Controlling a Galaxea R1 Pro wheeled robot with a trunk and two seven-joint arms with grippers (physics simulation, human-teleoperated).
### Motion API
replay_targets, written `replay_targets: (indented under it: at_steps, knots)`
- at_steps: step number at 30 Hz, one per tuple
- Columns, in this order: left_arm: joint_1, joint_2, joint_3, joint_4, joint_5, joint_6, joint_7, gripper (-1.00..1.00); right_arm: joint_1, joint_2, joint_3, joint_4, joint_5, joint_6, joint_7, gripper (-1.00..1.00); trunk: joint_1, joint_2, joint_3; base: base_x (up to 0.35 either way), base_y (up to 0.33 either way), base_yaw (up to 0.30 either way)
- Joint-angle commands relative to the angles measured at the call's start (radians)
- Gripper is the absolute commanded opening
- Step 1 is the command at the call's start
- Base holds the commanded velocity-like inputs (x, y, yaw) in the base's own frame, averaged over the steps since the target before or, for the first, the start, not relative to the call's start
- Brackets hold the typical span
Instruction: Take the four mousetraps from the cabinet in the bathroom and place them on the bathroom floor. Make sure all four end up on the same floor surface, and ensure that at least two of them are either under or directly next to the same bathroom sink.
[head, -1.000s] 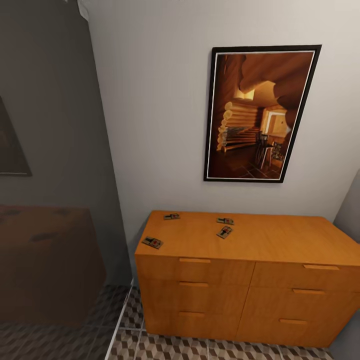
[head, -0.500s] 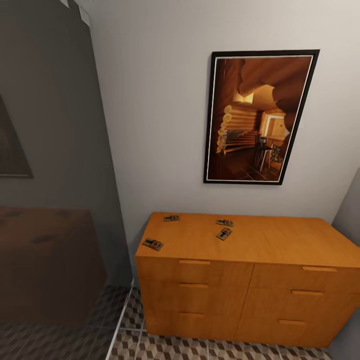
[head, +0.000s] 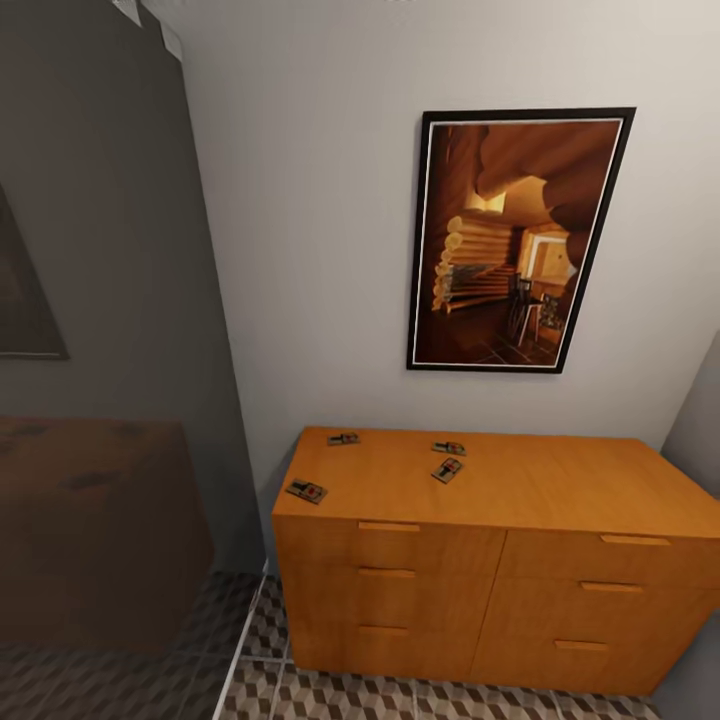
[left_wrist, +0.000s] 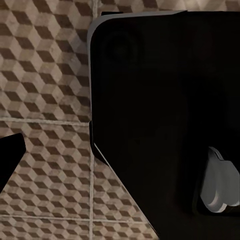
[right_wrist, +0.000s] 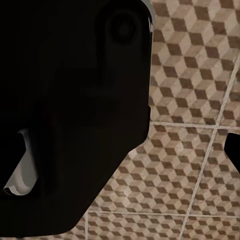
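Four small mousetraps lie on top of the orange-brown cabinet (head: 480, 560) in the head view. One mousetrap (head: 307, 491) is near the front left corner and another mousetrap (head: 343, 438) is at the back left. A third mousetrap (head: 449, 447) sits just behind the one at the middle (head: 447, 470). Cube-patterned bathroom floor (head: 330, 695) runs below the drawers. In each wrist view a dark fingertip (left_wrist: 11, 156) (right_wrist: 234, 150) sits at the picture's edge over the floor tiles (left_wrist: 50, 90) (right_wrist: 200, 75), holding nothing. The bathroom sink is out of view.
A framed picture (head: 515, 240) hangs on the white wall above the cabinet. A grey reflective panel (head: 100, 400) stands to the cabinet's left. A grey wall corner (head: 700, 420) closes in at the right. Dark parts of the robot's own body (left_wrist: 165, 115) (right_wrist: 70, 110) fill much of both wrist views.
The whole head picture has drifted slightly downward, so the camera has moved. The mousetraps lie where they were on the cabinet.
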Motion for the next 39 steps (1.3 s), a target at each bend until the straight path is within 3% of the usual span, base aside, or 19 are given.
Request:
replay_targets:
  at_steps: [1, 37, 39]
  knots:
    - [0.000, 0.000, 0.000, 0.000, 0.001, -0.003, 0.000, 1.00, 0.000, 0.000, 0.000, 0.000, 0.001, -0.003, -0.001, 1.00, -0.004, 0.006, 0.002, 0.000, 0.000, 0.000]
    - [0.000, 0.000, 0.000, 0.000, 0.001, -0.003, 0.000, 1.00, 0.000, -0.003, 0.002, 0.000, 0.002, -0.003, 0.003, 1.00, -0.142, 0.258, 0.115, 0.000, 0.000, 0.000]
    - [0.000, 0.000, 0.000, 0.000, 0.001, -0.003, 0.000, 1.00, 0.000, -0.003, 0.002, 0.000, 0.002, -0.003, 0.004, 1.00, -0.142, 0.258, 0.115, 0.000, 0.000, 0.000]
